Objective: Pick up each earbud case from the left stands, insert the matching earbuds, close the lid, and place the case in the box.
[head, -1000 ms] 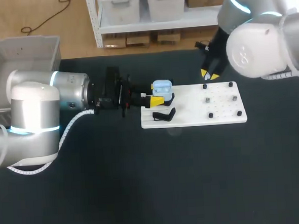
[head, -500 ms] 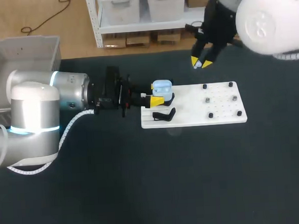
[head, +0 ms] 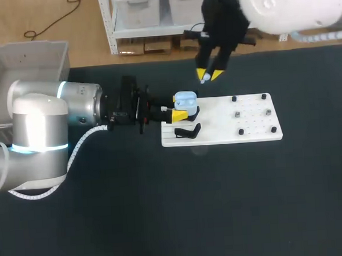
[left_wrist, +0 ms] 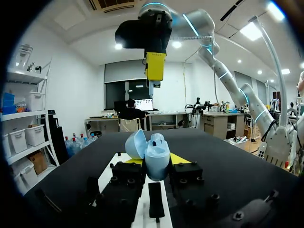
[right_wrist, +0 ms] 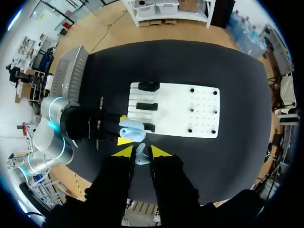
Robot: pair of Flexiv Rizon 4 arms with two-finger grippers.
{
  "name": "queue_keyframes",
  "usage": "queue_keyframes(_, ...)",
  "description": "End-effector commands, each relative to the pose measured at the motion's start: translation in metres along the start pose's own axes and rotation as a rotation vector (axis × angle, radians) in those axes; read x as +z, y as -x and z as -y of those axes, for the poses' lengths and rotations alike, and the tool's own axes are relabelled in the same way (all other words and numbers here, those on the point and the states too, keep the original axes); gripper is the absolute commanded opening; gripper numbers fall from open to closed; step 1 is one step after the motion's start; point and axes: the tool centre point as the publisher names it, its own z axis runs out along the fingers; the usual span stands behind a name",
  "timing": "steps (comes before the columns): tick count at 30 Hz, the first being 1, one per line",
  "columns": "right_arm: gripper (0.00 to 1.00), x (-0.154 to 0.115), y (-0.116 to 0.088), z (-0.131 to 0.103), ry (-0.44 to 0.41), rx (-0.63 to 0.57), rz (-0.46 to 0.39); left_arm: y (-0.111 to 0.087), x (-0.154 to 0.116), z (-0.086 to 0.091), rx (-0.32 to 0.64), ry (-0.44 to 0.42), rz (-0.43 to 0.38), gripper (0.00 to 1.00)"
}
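Now, across the black counter [head: 164, 209], with the grey box [head: 21, 56] off its far left end, the white stand board [head: 252, 126] lies mid-counter. At its left stands the left arm's fingers [head: 179, 112] pinch the open light-blue earbud case [left_wrist: 154, 152] from both sides. Above it, the right arm's fingers [right_wrist: 159, 152] nip a small pale earbud [right_wrist: 141, 155]. Insertion looks to be the step in hand. Next, the earbud needs lowering, squarely aligned, into its matching socket.
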Motion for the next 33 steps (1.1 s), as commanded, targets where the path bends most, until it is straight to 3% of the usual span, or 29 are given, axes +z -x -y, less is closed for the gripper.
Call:
queue_keyframes(1, 0.0, 0.009, 0.005, -0.014, -0.013, -0.009, -0.054, 0.0, 0.0, 0.001, 0.0, 0.002, -0.002, 0.0)
queue_keyframes(14, 0.0, 0.022, -0.013, -0.026, -0.007, -0.069, -0.12, 0.0, 0.0, 0.001, 0.0, 0.002, -0.002, 0.0)
queue_keyframes(20, 0.0, 0.031, -0.02, -0.03, -0.014, -0.149, -0.162, 0.0, 0.0, 0.001, 0.0, 0.002, -0.002, 0.0)
queue_keyframes(33, 0.0, 0.032, -0.021, -0.03, -0.02, -0.159, -0.162, 0.0, 0.0, 0.001, 0.0, 0.002, -0.002, 0.0)
